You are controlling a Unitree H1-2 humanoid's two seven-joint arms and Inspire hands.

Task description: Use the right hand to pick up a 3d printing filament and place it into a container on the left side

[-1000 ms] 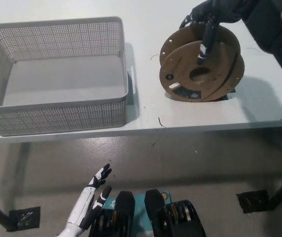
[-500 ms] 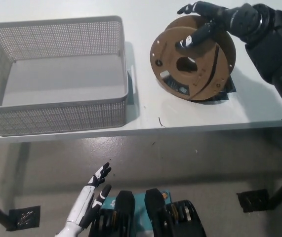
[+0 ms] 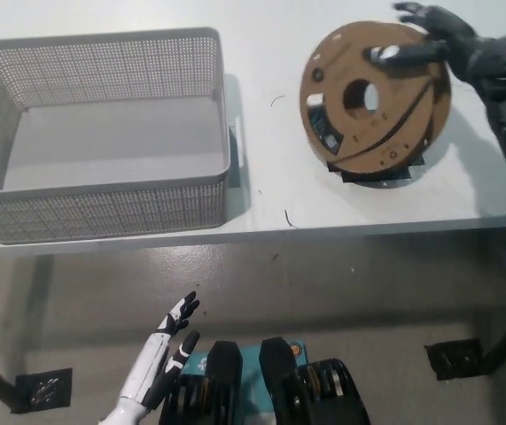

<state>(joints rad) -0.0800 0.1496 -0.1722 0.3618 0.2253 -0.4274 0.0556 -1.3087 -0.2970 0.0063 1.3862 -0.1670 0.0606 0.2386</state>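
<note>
No readable text anywhere. Filament spool (image 3: 376,96) has a small dark label patch on its cardboard flange, lettering too small and blurred to make out. Basket (image 3: 102,199) and table (image 3: 261,190) carry no visible markings.

A white table (image 3: 261,199) fills the upper half of the frame. Below it lies a grey concrete floor (image 3: 341,292), with dark table feet (image 3: 44,390) at lower left and lower right.
</note>
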